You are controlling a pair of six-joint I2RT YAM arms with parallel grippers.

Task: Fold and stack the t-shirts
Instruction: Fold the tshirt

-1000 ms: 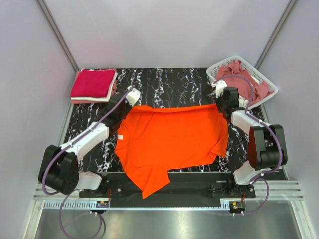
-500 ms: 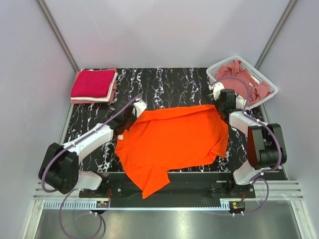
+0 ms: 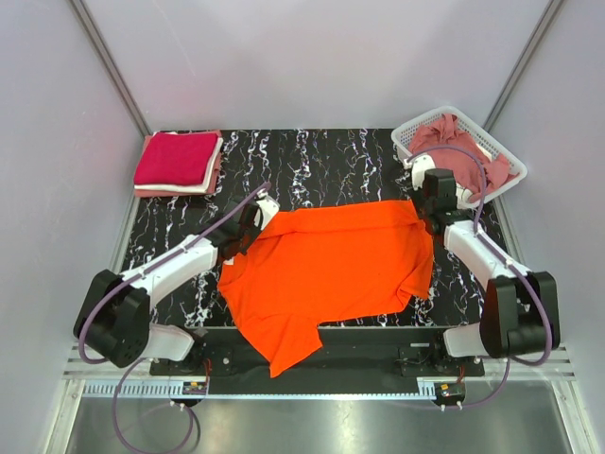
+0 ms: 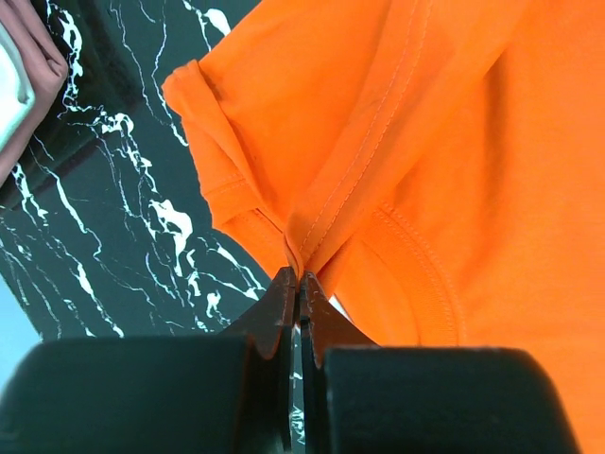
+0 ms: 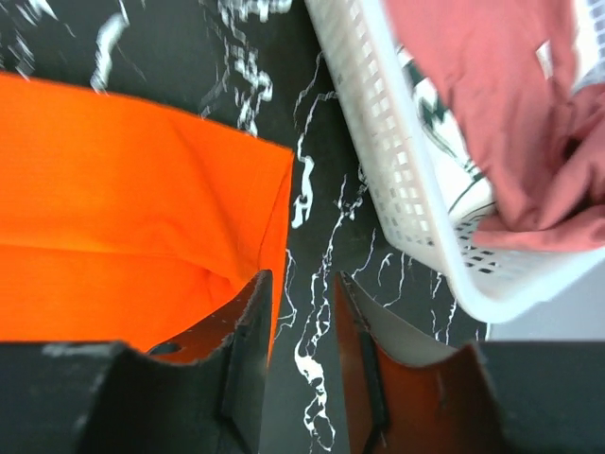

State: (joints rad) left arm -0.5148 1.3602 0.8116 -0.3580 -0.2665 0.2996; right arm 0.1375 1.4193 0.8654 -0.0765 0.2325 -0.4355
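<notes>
top view: orange t-shirt [image 3: 326, 270] lies spread on the marble table [image 3: 331, 165], its long axis running from collar to hem toward the white lattice basket [image 3: 492, 143]. a folded crimson t-shirt [image 3: 177, 159] sits at the far corner opposite the basket. the left gripper [image 3: 255, 219] is at the shirt's corner away from the basket, arm stretched low. the right gripper [image 3: 427, 210] is at the corner nearest the basket.
left wrist view: jaws pinched together on a seamed fold of orange cloth.
right wrist view: jaws narrowly apart with bare table between them, the shirt edge against the finger away from the basket. a dusty rose t-shirt [image 5: 492, 113] lies in the basket. the fold probably needs this grip first.
</notes>
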